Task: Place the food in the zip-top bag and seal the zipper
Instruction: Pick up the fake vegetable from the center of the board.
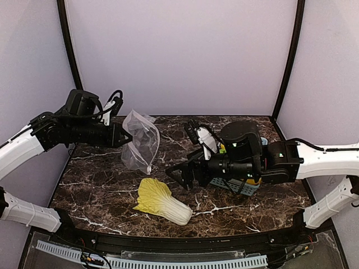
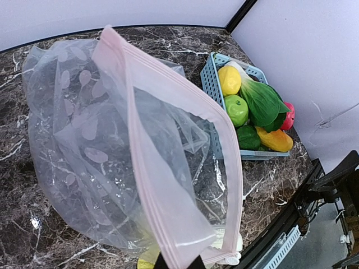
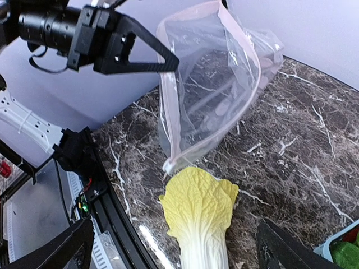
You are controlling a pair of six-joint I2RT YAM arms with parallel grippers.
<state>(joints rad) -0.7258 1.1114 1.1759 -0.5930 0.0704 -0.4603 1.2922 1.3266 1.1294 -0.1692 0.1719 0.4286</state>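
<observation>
My left gripper is shut on the mouth edge of the clear zip-top bag, which hangs open above the table. The pinkish zipper loops round the mouth, pinched at the left side by my left gripper. A pale yellow-white napa cabbage lies loose on the marble just below the bag. My right gripper stands open a little above the cabbage and holds nothing. In the right wrist view the cabbage lies between the spread fingers, with the bag beyond it.
A light-blue slotted basket sits at the right, under my right arm. It holds a lemon, a green apple, an orange-yellow pepper, a red fruit and a green leafy vegetable. The table's black front edge is close to the cabbage.
</observation>
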